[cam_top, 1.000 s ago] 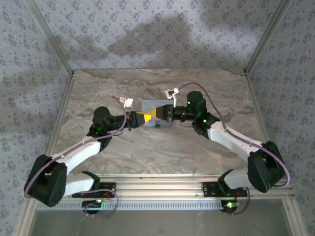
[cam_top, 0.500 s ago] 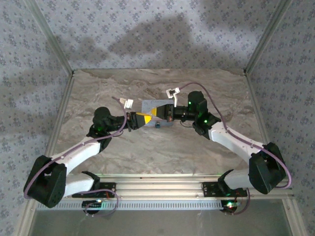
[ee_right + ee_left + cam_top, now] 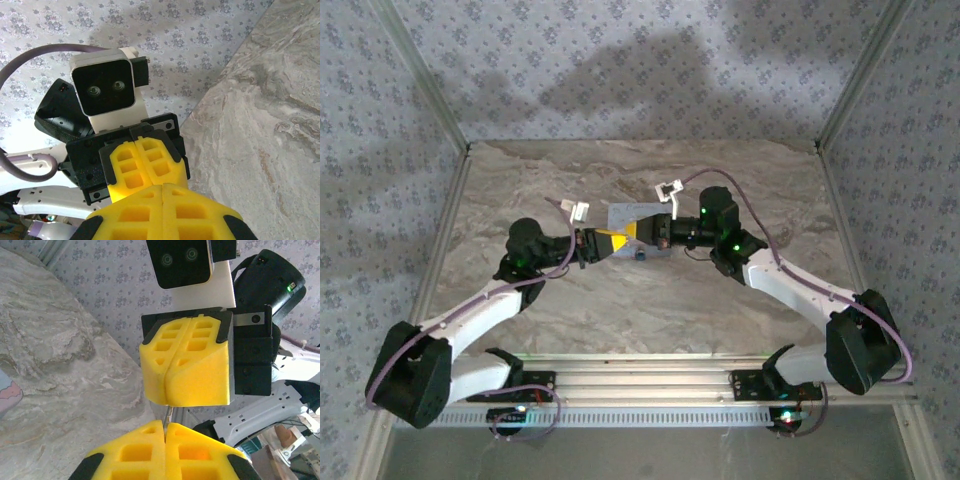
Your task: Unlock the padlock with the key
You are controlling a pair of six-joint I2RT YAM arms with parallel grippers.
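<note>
From my station the marbled table point(image 3: 720, 300) looks as it did a second ago, and the two arms meet over its middle at the same spot. The left arm point(image 3: 480, 310) has shifted a little, its shoulder sagging slightly toward the near left corner. The right arm point(image 3: 790, 285) has barely changed its pose. The pale blue tin point(image 3: 620, 214) lies where it was, just behind the meeting point, partly covered by the tools. The left gripper point(image 3: 613, 242) comes in from the left with its yellow pads nearly shut, a slight gap between them. The right gripper point(image 3: 642, 230) faces it tip to tip, and its pads are pressed together. I cannot tell from the top view whether either clamps anything. The padlock point(image 3: 641, 254), a tiny teal speck, sits just on the near side of the two tips at the tin's front edge, in the same place as before. I cannot tell whether it touches the right gripper. On the left wrist camera I see a thin metal sliver point(image 3: 169, 413) spanning the small gap between the two tips, and which one holds it I cannot make out.
</note>
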